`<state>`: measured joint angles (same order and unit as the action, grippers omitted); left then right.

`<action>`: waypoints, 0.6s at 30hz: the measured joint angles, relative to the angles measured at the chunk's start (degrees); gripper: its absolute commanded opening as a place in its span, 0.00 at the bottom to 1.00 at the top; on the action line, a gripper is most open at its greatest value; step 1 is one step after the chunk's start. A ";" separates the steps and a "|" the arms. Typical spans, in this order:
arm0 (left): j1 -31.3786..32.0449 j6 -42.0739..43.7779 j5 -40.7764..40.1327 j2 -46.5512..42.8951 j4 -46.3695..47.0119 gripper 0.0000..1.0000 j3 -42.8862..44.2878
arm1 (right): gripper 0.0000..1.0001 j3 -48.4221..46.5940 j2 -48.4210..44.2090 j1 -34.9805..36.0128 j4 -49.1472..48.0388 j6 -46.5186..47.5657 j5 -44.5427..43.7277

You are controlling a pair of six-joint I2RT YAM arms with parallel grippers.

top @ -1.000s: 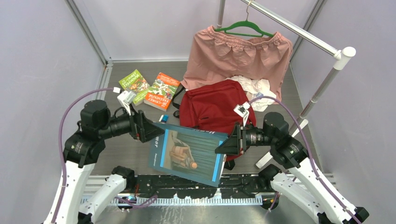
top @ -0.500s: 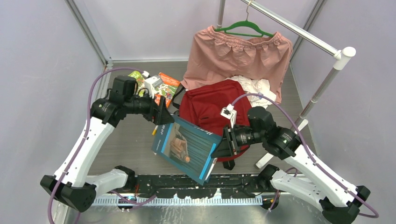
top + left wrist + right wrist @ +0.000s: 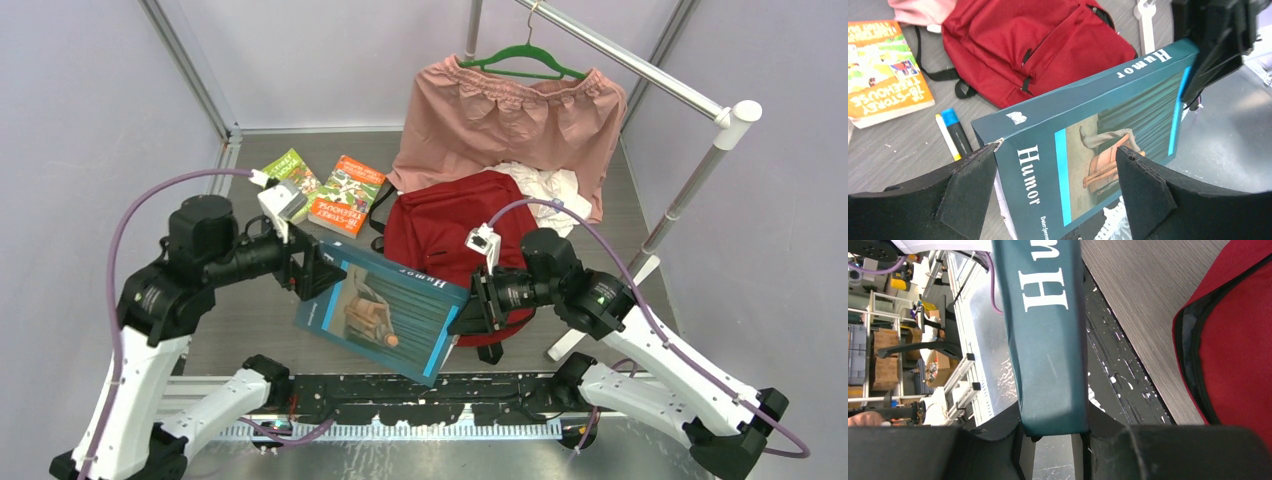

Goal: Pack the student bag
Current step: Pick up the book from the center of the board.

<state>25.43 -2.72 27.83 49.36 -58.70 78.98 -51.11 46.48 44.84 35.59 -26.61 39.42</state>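
The student bag (image 3: 450, 225) is dark red with black zipper trim and lies flat at mid-table, below the pink garment; the left wrist view shows the bag (image 3: 1038, 45) too. A teal book titled "Humor" (image 3: 385, 315) hangs tilted above the near table edge, in front of the bag. My right gripper (image 3: 470, 315) is shut on its right end, and the book's spine (image 3: 1043, 340) sits between the jaws of the right gripper (image 3: 1052, 420). My left gripper (image 3: 322, 270) stands open at the book's far left corner. Its left fingertip (image 3: 983, 157) touches that corner of the book (image 3: 1088, 130).
An orange book (image 3: 347, 195) and a green book (image 3: 290, 172) lie at the back left. A blue-capped marker (image 3: 955, 132) and a yellow-tipped pen (image 3: 946, 135) lie near them. A pink garment (image 3: 505, 115) hangs on a green hanger from a metal rail (image 3: 640, 65). A white cloth (image 3: 545, 185) lies behind the bag.
My left arm has swung back from near the orange book to the teal book's left corner. The book, held by the right gripper throughout, has shifted left.
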 measured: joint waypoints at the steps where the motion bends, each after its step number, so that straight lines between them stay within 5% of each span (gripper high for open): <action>1: 0.11 -0.09 0.00 -0.72 0.22 0.88 0.17 | 0.01 0.20 -0.13 0.07 -0.35 -0.02 -0.39; 8: 0.57 -0.24 -1.88 -0.20 0.24 0.89 3.17 | 0.01 1.53 -1.95 0.28 -0.52 -0.74 -3.89; 18: 0.70 -0.44 -16.50 0.15 -0.33 0.92 3.17 | 0.01 3.45 -8.07 0.28 1.88 -3.37 -9.40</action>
<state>26.13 -3.16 11.33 49.52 -59.02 82.15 -47.66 38.41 45.12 37.47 -29.98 30.02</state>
